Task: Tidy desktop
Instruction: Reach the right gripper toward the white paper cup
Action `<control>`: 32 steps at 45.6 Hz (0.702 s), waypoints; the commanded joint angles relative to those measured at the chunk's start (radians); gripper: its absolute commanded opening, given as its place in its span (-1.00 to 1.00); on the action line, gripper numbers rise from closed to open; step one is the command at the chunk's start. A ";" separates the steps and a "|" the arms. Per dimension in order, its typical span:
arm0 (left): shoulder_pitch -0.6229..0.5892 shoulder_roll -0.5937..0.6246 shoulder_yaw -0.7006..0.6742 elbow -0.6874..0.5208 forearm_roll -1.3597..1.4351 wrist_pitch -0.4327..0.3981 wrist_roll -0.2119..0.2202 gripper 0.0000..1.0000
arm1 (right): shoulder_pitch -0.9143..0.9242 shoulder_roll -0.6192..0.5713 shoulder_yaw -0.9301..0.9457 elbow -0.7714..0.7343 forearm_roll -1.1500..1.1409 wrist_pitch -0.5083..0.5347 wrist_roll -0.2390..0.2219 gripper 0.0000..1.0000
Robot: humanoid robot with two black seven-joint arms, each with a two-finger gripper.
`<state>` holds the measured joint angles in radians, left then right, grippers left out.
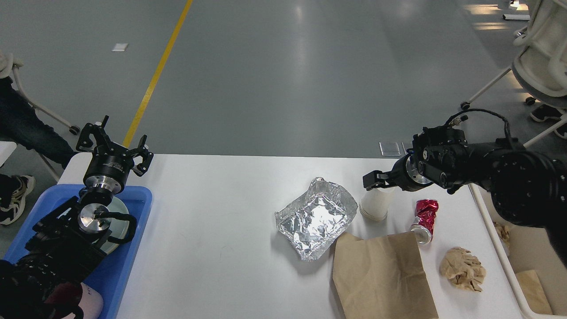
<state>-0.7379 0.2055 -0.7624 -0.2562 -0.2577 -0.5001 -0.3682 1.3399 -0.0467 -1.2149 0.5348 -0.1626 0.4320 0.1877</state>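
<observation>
The white desktop [212,221] carries a crumpled foil tray [316,217], a white paper cup [375,206], a crushed red can [424,220], a flat brown paper bag [383,277] and a crumpled brown paper ball [463,269]. My right gripper [376,179] is low over the cup's top, hiding its mouth. Its fingers look dark and merged, so I cannot tell how they stand. My left gripper [114,144] is open and empty, held above the far end of the blue tray [128,248].
A cream bin [531,252] with brown paper scraps stands off the desktop's right edge, partly behind my right arm. The blue tray at the left holds a grey plate [120,212]. Office chairs stand on the floor at the far right and far left.
</observation>
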 commanded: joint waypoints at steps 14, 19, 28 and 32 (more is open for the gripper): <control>0.000 0.000 0.000 0.000 0.000 0.000 0.000 0.93 | -0.053 0.011 0.002 -0.018 0.009 -0.105 -0.005 0.90; 0.000 0.000 0.000 0.000 0.000 0.000 0.000 0.93 | -0.062 0.013 0.002 -0.015 0.006 -0.105 -0.005 0.56; 0.000 0.000 0.000 0.000 0.000 0.000 0.000 0.93 | -0.071 0.013 0.000 -0.007 -0.002 -0.102 -0.017 -0.46; 0.000 0.000 0.000 0.000 0.000 0.000 0.000 0.93 | -0.073 0.011 0.000 -0.007 0.000 -0.102 -0.031 -0.87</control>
<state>-0.7378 0.2055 -0.7624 -0.2562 -0.2577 -0.5001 -0.3682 1.2701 -0.0338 -1.2147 0.5270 -0.1637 0.3284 0.1722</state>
